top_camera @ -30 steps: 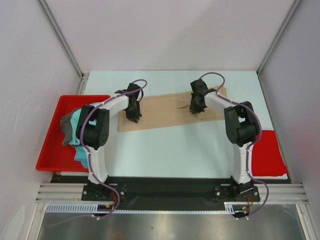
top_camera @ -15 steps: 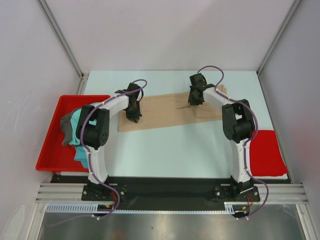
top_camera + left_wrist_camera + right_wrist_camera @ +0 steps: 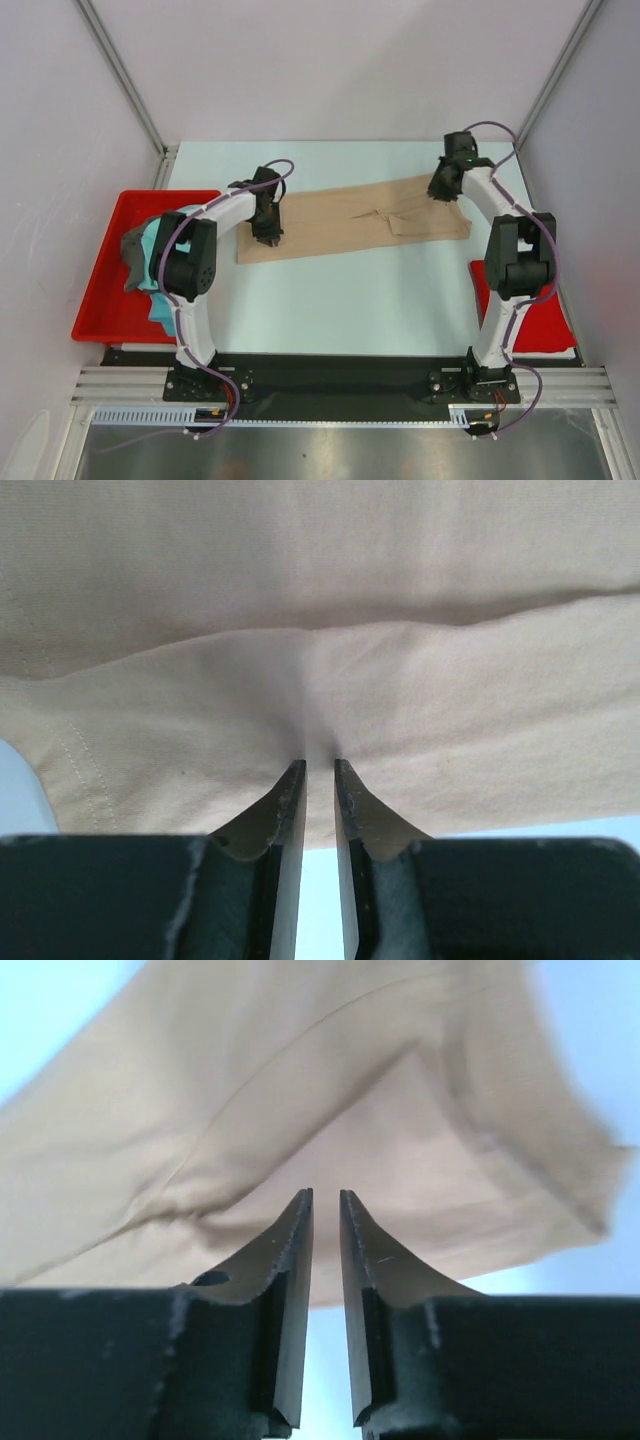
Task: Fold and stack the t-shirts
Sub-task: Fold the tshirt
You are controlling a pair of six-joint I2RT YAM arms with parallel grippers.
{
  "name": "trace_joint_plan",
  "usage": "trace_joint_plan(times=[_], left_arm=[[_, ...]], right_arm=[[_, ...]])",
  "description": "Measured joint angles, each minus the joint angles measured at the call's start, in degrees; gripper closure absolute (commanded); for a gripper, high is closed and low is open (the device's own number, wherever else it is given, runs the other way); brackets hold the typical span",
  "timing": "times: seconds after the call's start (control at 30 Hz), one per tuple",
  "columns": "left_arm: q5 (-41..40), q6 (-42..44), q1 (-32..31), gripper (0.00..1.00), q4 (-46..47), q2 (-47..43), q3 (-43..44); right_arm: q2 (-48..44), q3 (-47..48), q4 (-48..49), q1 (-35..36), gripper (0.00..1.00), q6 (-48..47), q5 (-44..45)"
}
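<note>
Change since earlier: right gripper (image 3: 443,188) has swung out from the middle toward the table's far right corner, and the tan t-shirt (image 3: 340,225) now lies stretched longer to the right; left gripper (image 3: 268,235) sits where it was
Top view, tan t-shirt: spread in a long slanted band across the far half of the pale table (image 3: 330,300), a crease near its middle
Top view, left gripper: down on the shirt's left end
Top view, right gripper: at the shirt's far right corner
Top view, other shirts: teal t-shirt (image 3: 157,303) and dark grey t-shirt (image 3: 132,262) bunched in the red tray (image 3: 105,310) at the left edge, partly behind the left arm
Top view, red mat (image 3: 545,320): flat at the near right edge
Left wrist view, left gripper (image 3: 320,765): jaws a narrow slit apart, tan t-shirt (image 3: 400,710) puckering toward the tips; cannot tell whether cloth is pinched
Right wrist view, right gripper (image 3: 325,1193): jaws a narrow slit apart, blurred tan t-shirt (image 3: 250,1090) just beyond the tips, over the table (image 3: 40,1000); cannot tell whether it is gripped
</note>
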Motion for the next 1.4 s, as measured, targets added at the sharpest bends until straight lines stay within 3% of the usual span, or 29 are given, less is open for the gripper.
trace_joint_plan(times=[0.07, 0.17, 0.2, 0.4, 0.6, 0.93, 1.03, 1.23, 1.4], left_arm=[[0.57, 0.04, 0.0, 0.77, 0.0, -0.35, -0.17], [1.99, 0.37, 0.0, 0.75, -0.07, -1.27, -0.42], [2.51, 0.44, -0.02, 0.74, 0.04, -1.66, -0.61], [5.14, 0.96, -0.09, 0.71, 0.52, -6.84, -4.13], [7.74, 1.42, -0.63, 0.65, 0.81, -10.01, -6.64], [10.71, 3.5, -1.79, 0.59, 0.98, -12.72, -7.56], [10.71, 4.07, -1.79, 0.59, 0.96, -14.05, -7.56], [10.54, 4.42, -1.79, 0.6, 0.76, -15.89, -8.9], [10.34, 4.13, -1.79, 0.6, -0.31, -17.64, -11.1]], right_arm=[[-0.11, -0.42, 0.0, -3.04, 0.78, 0.55, 0.09], [-0.13, -2.6, -1.22, -5.68, 0.64, 2.47, -0.2], [-0.15, -3.39, -1.46, -6.14, 0.54, 2.93, -0.28], [-6.1, -14.25, -2.78, -9.2, 0.31, 9.22, -1.68], [-15.61, -25.16, 0.81, -12.02, 0.23, 16.59, -2.19], [-12.94, -32.79, 13.49, -15.04, 0.25, 23.23, -6.69], [-11.34, -32.22, 16.9, -15.17, 0.31, 23.61, -7.04], [-6.6, -29.81, 23.34, -15.98, 0.56, 24.76, -9.03], [-3.85, -27.08, 24.33, -16.39, 0.55, 24.7, -10.32]])
